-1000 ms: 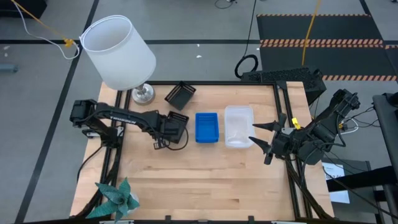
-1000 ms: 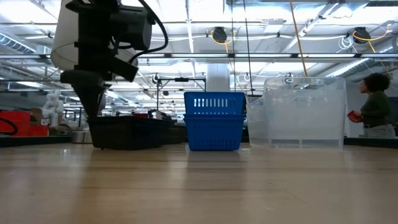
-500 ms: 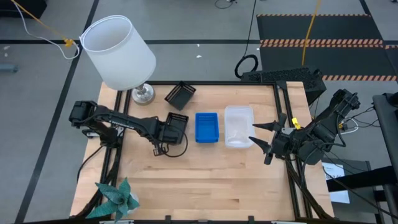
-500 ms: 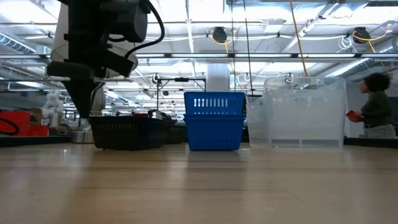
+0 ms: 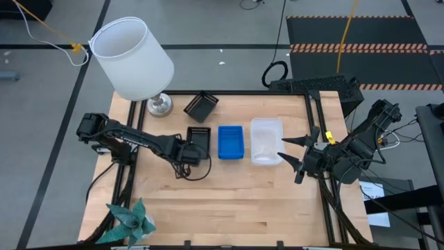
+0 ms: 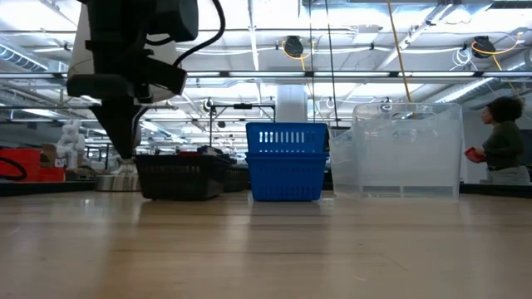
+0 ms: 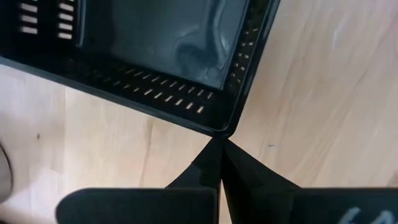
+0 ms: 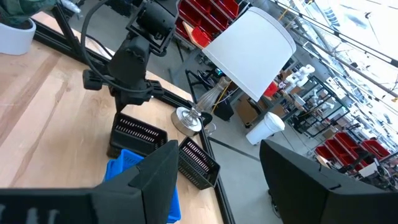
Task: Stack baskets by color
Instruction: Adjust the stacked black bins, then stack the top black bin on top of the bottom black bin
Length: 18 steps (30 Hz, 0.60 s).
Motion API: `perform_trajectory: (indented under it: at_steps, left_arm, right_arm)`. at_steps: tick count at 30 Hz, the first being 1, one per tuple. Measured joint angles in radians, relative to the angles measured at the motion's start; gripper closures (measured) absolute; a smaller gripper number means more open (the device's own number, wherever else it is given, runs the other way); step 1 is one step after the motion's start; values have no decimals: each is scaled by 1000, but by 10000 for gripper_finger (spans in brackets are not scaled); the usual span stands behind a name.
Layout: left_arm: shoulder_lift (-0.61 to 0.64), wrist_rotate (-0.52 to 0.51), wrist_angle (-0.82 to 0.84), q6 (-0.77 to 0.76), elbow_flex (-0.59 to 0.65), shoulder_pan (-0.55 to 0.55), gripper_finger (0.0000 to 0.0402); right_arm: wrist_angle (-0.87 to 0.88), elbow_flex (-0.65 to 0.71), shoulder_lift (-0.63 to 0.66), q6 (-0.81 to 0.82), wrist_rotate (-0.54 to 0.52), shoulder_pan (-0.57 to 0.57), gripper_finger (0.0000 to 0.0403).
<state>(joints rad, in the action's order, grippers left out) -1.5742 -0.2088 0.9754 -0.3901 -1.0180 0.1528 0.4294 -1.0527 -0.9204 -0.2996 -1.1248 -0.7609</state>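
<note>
A black basket (image 5: 199, 135) (image 6: 181, 177) rests flat on the wooden table, left of a stack of blue baskets (image 5: 230, 142) (image 6: 286, 162) and a stack of clear baskets (image 5: 266, 141). A second black basket (image 5: 201, 105) lies askew by the lamp's foot. My left gripper (image 5: 184, 157) (image 7: 219, 144) is shut, pointing steeply down at the near left corner of the first black basket. My right gripper (image 5: 291, 154) (image 8: 214, 186) hangs open above the table's right edge, holding nothing. My left gripper's shut fingertips (image 7: 211, 155) meet the outer side of the black basket's near left corner (image 7: 219, 127). They come from above, slanting down, and nothing is between them. The basket stays flat on the table.
A white lamp (image 5: 132, 59) stands at the far left corner, and a teal potted plant (image 5: 130, 221) at the near left corner. The table's near half is bare wood. A person (image 6: 503, 141) stands in the room beyond the table.
My left gripper has swung a little toward the table's near edge, round to the black basket's corner. The black basket has turned slightly, staying flat on the table.
</note>
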Motion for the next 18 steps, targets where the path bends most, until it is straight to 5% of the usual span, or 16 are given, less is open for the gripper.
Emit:
perform_trajectory:
  at_steps: [11, 18]
  left_arm:
    - [0, 5, -19, 19, 0, 0, 392]
    - [0, 114, -1, 64, -1, 14, 396]
  right_arm:
    - [0, 0, 0, 0, 0, 0, 184]
    - [0, 0, 0, 0, 0, 0, 184]
